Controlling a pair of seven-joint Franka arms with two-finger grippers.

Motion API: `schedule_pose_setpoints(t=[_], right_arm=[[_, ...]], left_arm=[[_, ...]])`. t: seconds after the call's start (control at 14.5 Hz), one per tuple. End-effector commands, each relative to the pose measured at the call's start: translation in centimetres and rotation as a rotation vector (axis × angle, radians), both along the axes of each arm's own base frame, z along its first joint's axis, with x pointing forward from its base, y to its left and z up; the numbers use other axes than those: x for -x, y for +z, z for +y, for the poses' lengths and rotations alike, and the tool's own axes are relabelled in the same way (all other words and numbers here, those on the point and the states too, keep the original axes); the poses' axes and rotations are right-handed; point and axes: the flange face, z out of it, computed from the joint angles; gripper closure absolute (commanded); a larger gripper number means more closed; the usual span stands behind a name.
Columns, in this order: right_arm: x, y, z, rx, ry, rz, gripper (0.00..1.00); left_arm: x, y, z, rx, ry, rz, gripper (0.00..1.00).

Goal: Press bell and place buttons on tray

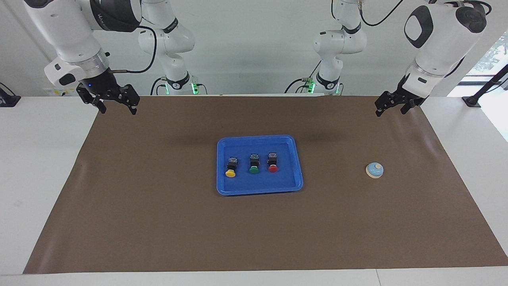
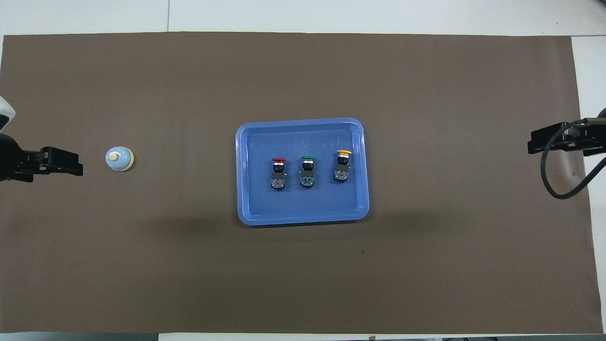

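A brown mat (image 1: 158, 222) covers most of the white counter (image 1: 39, 159). At its middle lies the blue tray (image 1: 260, 190), and on it three buttons in a row – yellow button (image 1: 230, 173) toward the right arm's end, green button (image 1: 254, 169) between, red button (image 1: 273, 168) toward the left arm's end. The bell (image 1: 374, 170) stands on the mat, well apart from the tray, toward the left arm's end. The right gripper (image 1: 116, 105) and the left gripper (image 1: 390, 107) hang over the middles of the mat's short ends – jaws apart, holding nothing.
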Motion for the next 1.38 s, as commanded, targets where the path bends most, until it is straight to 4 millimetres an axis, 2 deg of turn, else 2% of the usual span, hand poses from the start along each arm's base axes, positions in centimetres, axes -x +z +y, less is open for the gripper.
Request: schedule_pose_setpoints(t=[0.0, 0.55, 0.69, 0.9, 1.31], right_arm=[[0.8, 0.1, -0.2, 0.009, 0.007, -0.003, 0.0], [0.8, 0.1, -0.2, 0.009, 0.007, -0.003, 0.0], [0.8, 0.1, -0.2, 0.009, 0.007, -0.003, 0.0], [0.8, 0.1, -0.2, 0.009, 0.007, -0.003, 0.0], [0.8, 0.1, -0.2, 0.009, 0.007, -0.003, 0.0]], left_arm=[[0.2, 0.8, 0.2, -0.012, 0.009, 0.014, 0.0], [-0.4, 2.0, 0.2, -0.008, -0.022, 0.044, 0.0], [-0.6, 1.8, -0.2, -0.013, -0.033, 0.043, 0.0], [-1.3, 0.2, -0.2, -0.015, -0.035, 0.074, 0.0], [-1.3, 0.1, -0.4, -0.043, -0.052, 0.072, 0.0]])
